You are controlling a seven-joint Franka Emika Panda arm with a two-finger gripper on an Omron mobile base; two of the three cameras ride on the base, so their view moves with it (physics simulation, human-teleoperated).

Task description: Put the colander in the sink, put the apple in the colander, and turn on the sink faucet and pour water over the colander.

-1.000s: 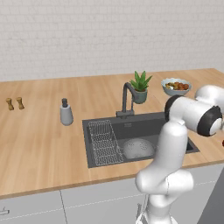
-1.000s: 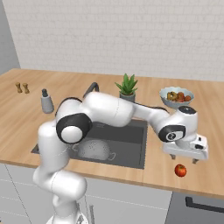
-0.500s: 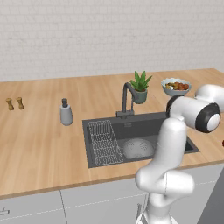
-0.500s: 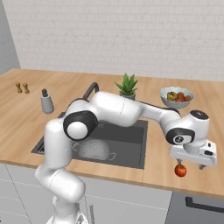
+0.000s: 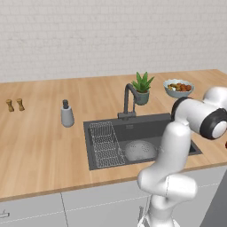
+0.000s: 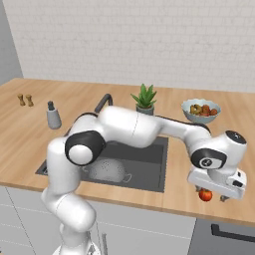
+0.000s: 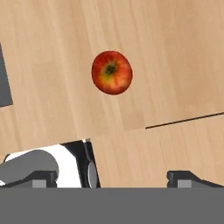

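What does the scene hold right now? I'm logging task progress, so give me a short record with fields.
colander: in the sink, upside-down-looking dome beside the wire rack
apple: on the counter right of the sink, under the hand
pincer: open, above the apple, not gripping it
sink faucet: behind the basin, no water seen

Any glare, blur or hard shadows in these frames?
Hand view: small round red apple sharp, evenly lit, no glare. Right base view: no visible shadow under the open end effector. Left base view: round grey perforated metal colander slightly soft in the dim dark grey sink.
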